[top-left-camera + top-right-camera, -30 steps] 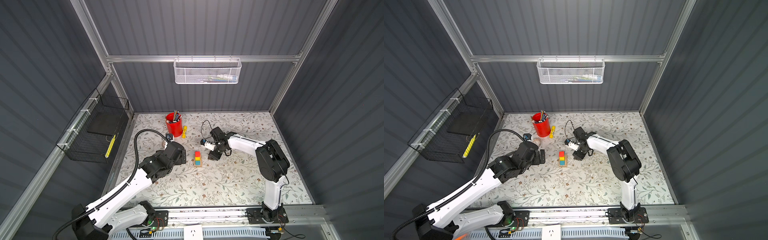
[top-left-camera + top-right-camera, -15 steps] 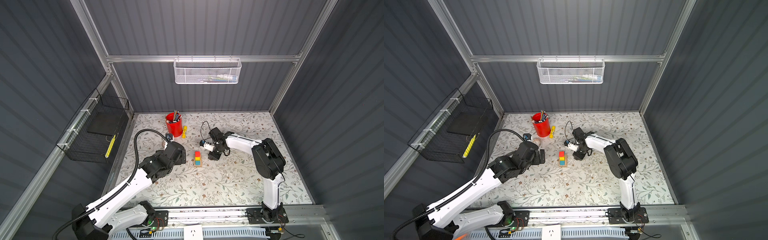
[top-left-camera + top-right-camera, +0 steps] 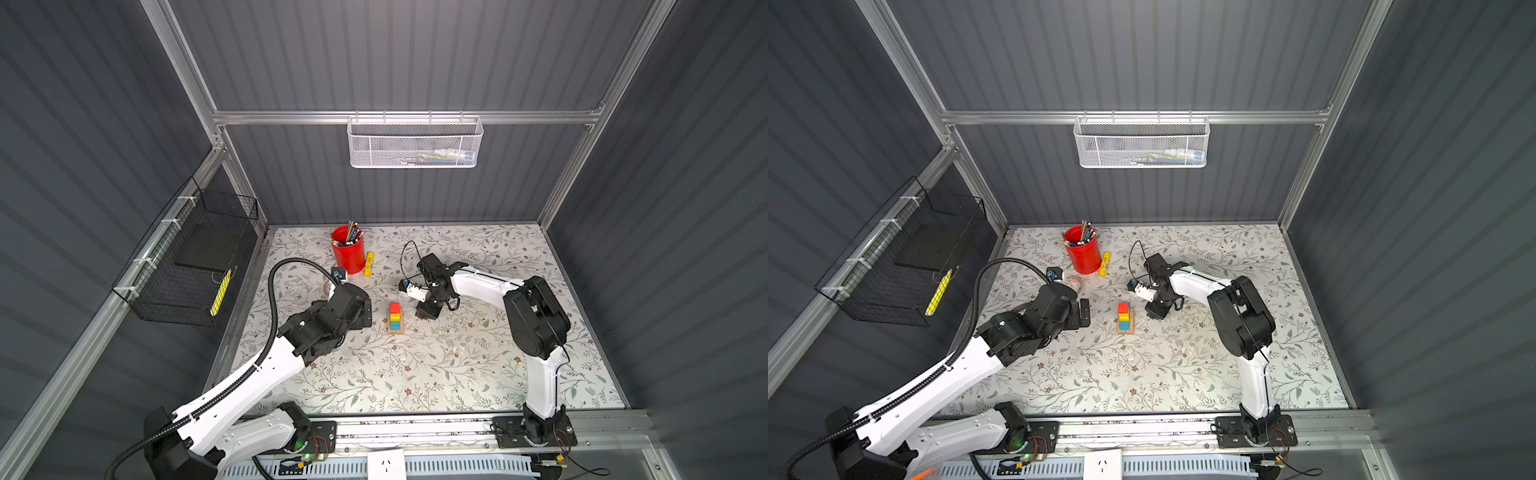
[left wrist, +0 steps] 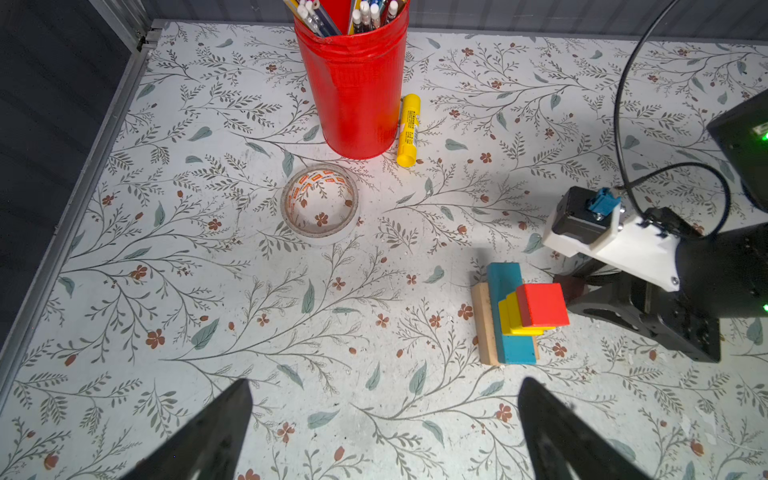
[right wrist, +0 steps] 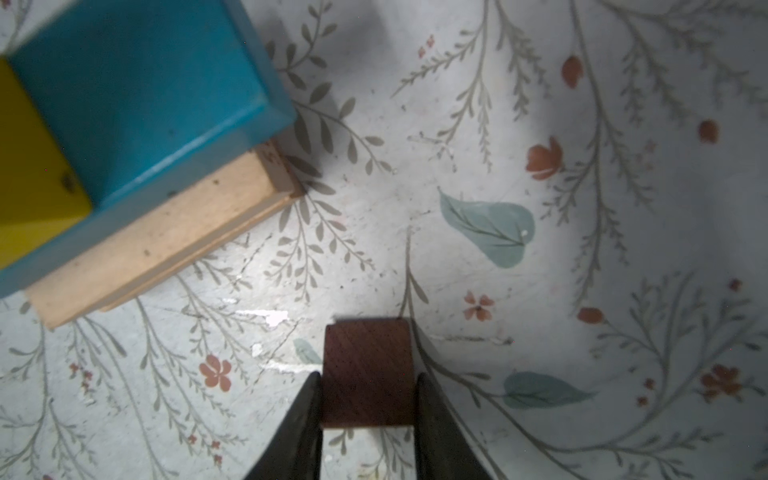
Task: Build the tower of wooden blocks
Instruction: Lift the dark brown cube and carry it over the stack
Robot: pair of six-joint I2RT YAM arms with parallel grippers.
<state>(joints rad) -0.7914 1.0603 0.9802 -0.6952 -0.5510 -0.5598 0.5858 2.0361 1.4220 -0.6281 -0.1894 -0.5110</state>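
Note:
The wood block tower (image 3: pixel 395 318) (image 3: pixel 1124 318) stands mid-table: tan oblongs (image 4: pixel 484 324) at the base, then a blue oblong (image 4: pixel 505 278), yellow cubes (image 4: pixel 509 320) and a red cube (image 4: pixel 544 304) on top. Just right of it, a dark brown roof-shaped piece (image 5: pixel 368 357) lies on the table. My right gripper (image 5: pixel 368 376) (image 3: pixel 427 311) is down over it, both fingers pressed against its sides. My left gripper (image 4: pixel 384 382) (image 3: pixel 365 311) hangs wide open and empty to the tower's left.
A red pen cup (image 3: pixel 348 251) and a yellow marker (image 3: pixel 369 264) stand behind the tower on the left. A tape roll (image 4: pixel 320 203) lies near the cup. A white basket (image 3: pixel 415 143) hangs on the back wall, a black wire basket (image 3: pixel 195 266) on the left wall.
The right gripper's fingers have closed in onto the dark brown piece and its arm has shifted slightly left. The left arm and the tower have not moved.

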